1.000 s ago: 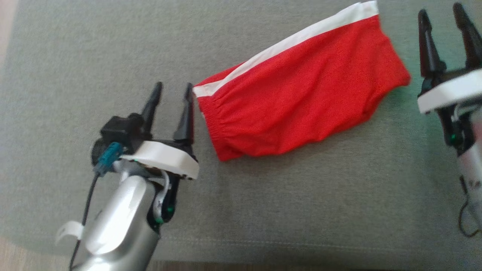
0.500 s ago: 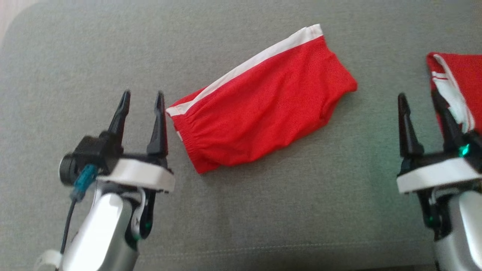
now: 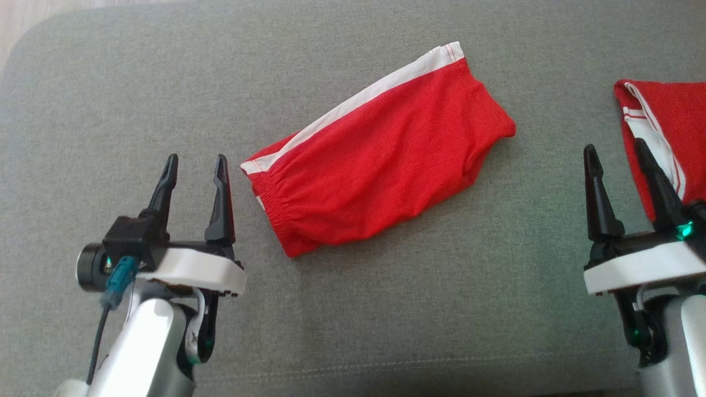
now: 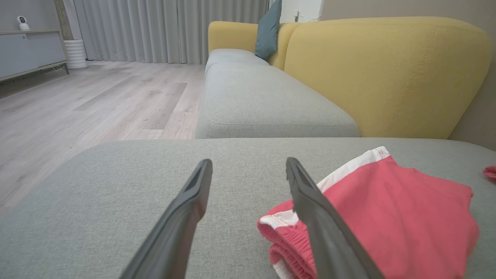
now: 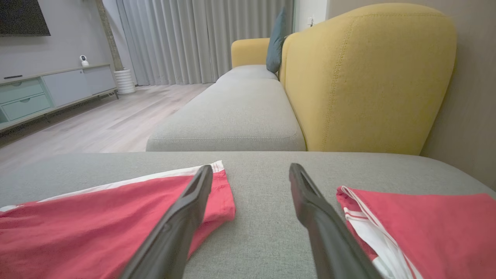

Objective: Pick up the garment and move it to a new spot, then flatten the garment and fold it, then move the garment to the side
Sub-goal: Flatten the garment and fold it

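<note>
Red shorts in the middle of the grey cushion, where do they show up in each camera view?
Head view: red shorts at centre, lying slantwise.
Left wrist view: lower right, running off the bottom edge.
Right wrist view: lower left, running off the left and bottom edges.
Shared landmark: the white stripe along their far edge.

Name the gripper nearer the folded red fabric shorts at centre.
Left. The left gripper sits beside the waistband of the shorts; right gripper stands farther off their leg end.

Two red garments (image 3: pixel 380 154) (image 3: pixel 675 110) (one partly out of frame), two grippers (image 3: pixel 196 160) (image 3: pixel 615 146), one teal pillow (image 4: pixel 268 31).
</note>
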Available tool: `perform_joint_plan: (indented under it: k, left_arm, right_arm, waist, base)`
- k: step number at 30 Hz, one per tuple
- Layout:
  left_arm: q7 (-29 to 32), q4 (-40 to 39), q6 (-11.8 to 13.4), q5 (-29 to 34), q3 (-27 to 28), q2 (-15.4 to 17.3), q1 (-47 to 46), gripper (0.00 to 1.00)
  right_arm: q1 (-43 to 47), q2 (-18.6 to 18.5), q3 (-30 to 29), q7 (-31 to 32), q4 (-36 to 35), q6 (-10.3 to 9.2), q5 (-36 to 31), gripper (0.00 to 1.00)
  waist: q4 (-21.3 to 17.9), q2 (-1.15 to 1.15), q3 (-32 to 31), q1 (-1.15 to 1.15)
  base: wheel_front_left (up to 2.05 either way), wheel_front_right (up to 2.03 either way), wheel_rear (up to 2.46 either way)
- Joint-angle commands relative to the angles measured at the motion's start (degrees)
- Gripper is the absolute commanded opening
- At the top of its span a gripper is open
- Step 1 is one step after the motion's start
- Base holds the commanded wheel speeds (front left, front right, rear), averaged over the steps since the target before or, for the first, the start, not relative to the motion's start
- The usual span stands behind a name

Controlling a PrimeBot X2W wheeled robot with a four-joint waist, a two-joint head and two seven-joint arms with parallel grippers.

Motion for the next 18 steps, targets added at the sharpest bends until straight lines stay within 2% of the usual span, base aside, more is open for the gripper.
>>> perform_joint_plan:
  k: [1,13,16,18]
  left_arm:
    - [-0.3,-1.6,0.3,0.5,2.4,1.0,-1.2,1.00]
    - [-0.3,-2.0,-0.3,2.0,2.7,0.4,-2.1,1.00]
    - [-0.3,-2.4,-0.6,2.9,2.1,0.0,-3.5,1.00]
    - [-0.3,-2.9,-1.1,3.7,1.3,-0.8,-5.5,1.00]
  right_arm:
    - [0.1,-0.5,0.9,0.3,-2.3,0.22,-0.3,1.00]
    - [-0.6,-0.9,0.0,1.0,-2.4,0.22,-0.4,1.00]
    - [-2.1,-1.9,-0.3,2.0,-1.3,0.22,-0.1,1.00]
    - [-5.2,-4.2,-0.1,3.1,1.0,0.22,0.3,1.00]
  waist:
    - [0.0,0.00,0.1,0.00]
    - [1.0,0.00,1.8,0.00]
    - [2.3,0.00,3.7,0.00]
    - [4.2,0.00,6.4,0.00]
  base:
    - [0.00,0.00,0.00]
    - [0.00,0.00,0.00]
    - [0.00,0.00,0.00]
    - [0.00,0.00,0.00]
